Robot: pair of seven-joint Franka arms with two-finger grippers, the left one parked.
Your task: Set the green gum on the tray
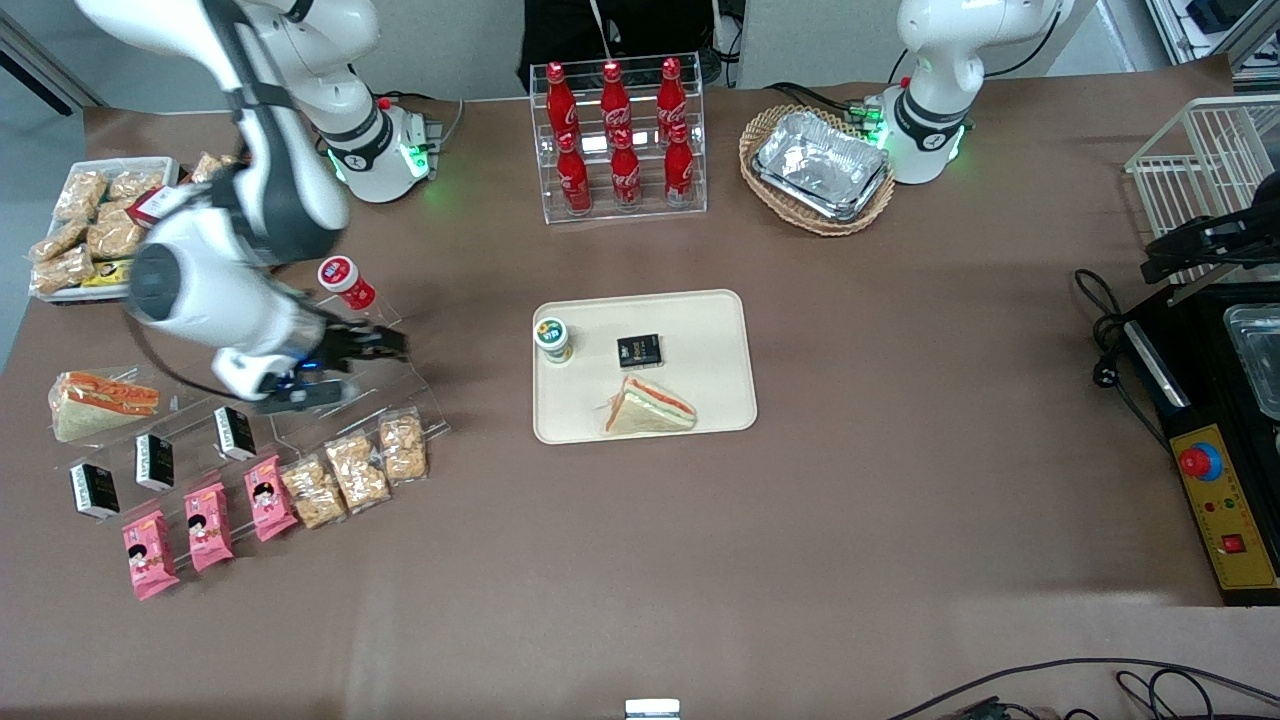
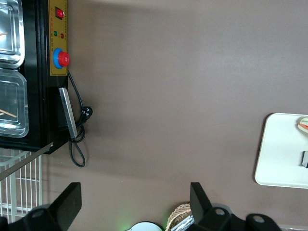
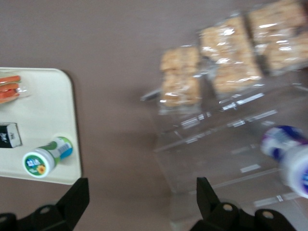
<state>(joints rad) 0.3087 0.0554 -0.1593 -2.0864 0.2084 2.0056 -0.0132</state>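
Observation:
The green gum (image 1: 552, 338), a small green bottle with a white lid, stands upright on the cream tray (image 1: 700, 320) at its corner nearest the working arm. It also shows in the right wrist view (image 3: 45, 158), on the tray (image 3: 48, 106). My right gripper (image 1: 385, 345) is open and empty. It hangs over the clear acrylic stand (image 1: 390, 390), well apart from the tray, toward the working arm's end. In the wrist view the gripper (image 3: 142, 190) has bare table between its jaws. A corner of the tray shows in the left wrist view (image 2: 284, 154).
A sandwich (image 1: 648, 408) and a small black box (image 1: 639, 350) lie on the tray. A red-lidded bottle (image 1: 345, 282) and a blue-lidded bottle (image 3: 288, 154) sit on the stand, with snack packs (image 1: 355, 470) nearer the camera. A cola rack (image 1: 620, 135) and a basket of foil trays (image 1: 818, 165) stand farther off.

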